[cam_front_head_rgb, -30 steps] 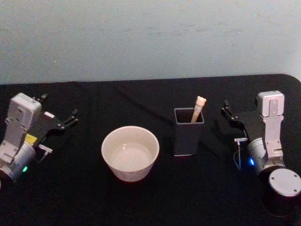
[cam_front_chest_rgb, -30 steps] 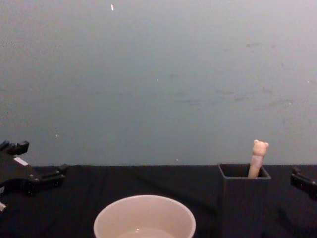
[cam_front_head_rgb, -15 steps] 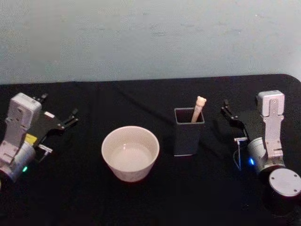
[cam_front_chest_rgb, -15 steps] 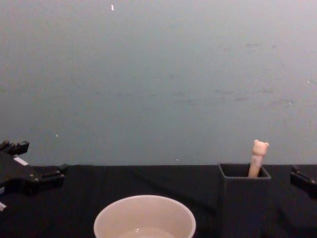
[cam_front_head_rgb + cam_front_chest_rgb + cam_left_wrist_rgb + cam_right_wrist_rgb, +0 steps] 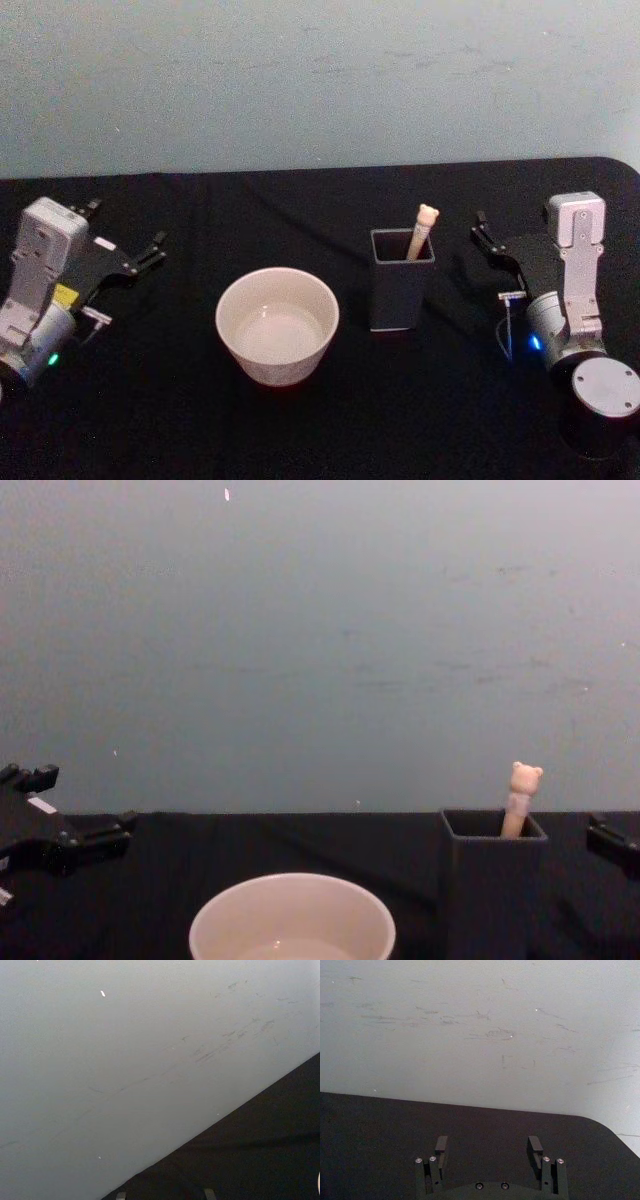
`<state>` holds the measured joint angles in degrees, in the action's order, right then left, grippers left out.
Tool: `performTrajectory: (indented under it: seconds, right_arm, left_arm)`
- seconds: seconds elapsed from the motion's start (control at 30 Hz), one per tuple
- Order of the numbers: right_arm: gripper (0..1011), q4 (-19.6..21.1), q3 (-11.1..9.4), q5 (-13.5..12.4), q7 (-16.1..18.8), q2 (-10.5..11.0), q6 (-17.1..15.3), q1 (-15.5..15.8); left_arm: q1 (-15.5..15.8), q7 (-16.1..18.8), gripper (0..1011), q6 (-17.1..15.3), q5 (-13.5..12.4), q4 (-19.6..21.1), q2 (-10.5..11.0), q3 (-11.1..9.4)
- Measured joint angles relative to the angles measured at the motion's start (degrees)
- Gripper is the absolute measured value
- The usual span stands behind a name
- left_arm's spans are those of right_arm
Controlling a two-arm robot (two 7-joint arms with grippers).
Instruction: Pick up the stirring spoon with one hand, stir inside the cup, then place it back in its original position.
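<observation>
The spoon point(image 5: 422, 228) stands in the dark holder point(image 5: 400, 280) right of the cup point(image 5: 277, 324), light, slim and likely slippery, best pinched below the bear head; both grippers, left point(image 5: 125, 245) and right point(image 5: 484, 236), idle with jaws open and empty.

A black cloth covers the surface point(image 5: 300, 420). On it stands the cup point(image 5: 277, 325); the dark square holder point(image 5: 400, 282) stands upright to the cup's right, near it but apart, slightly farther back towards the wall.
</observation>
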<state>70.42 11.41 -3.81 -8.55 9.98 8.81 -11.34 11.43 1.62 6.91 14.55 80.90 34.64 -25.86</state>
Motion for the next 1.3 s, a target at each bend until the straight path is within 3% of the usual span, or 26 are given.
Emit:
performTrajectory:
  seconds: [1.3]
  right_arm:
    - [1003,0.0,0.0,0.0,0.0,0.0,0.0,0.0]
  left_arm:
    - [0.0,0.0,1001,0.0,0.0,0.0,0.0,0.0]
